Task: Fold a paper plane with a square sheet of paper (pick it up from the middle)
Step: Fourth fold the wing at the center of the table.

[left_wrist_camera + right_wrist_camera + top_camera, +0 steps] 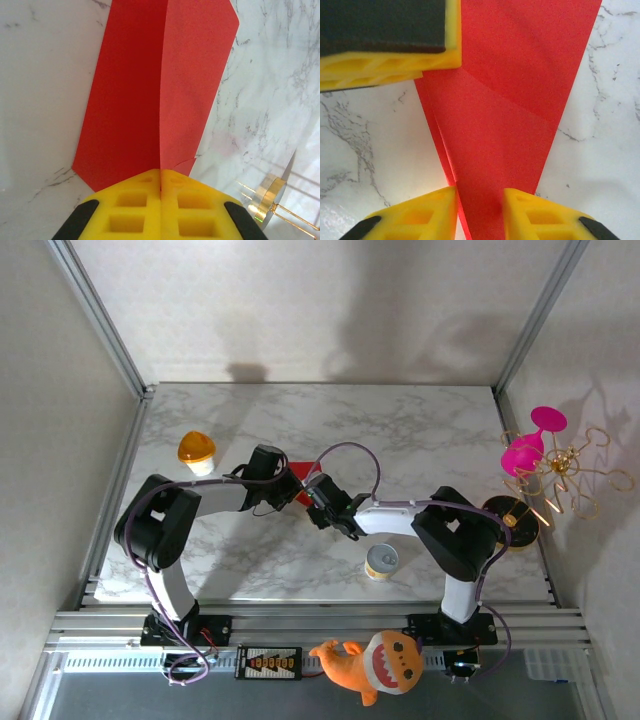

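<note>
Item: paper plane (pixel 299 473), red, part-folded, lying mid-desk (pixel 420 430). Overhead it shows as a sliver between the two meeting arms. Left wrist view: left pincer (pixel 160 172) closed tight on the raised centre crease (one flap flat, the other lifted). Right wrist view: right pincer (pixel 480 192) partly open, straddling the narrow pointed end; cannot tell if its fingers touch the paper.

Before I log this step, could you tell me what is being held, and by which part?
The left gripper pinches the red paper at its raised centre fold; right gripper straddles its narrow end, jaws apart.
</note>
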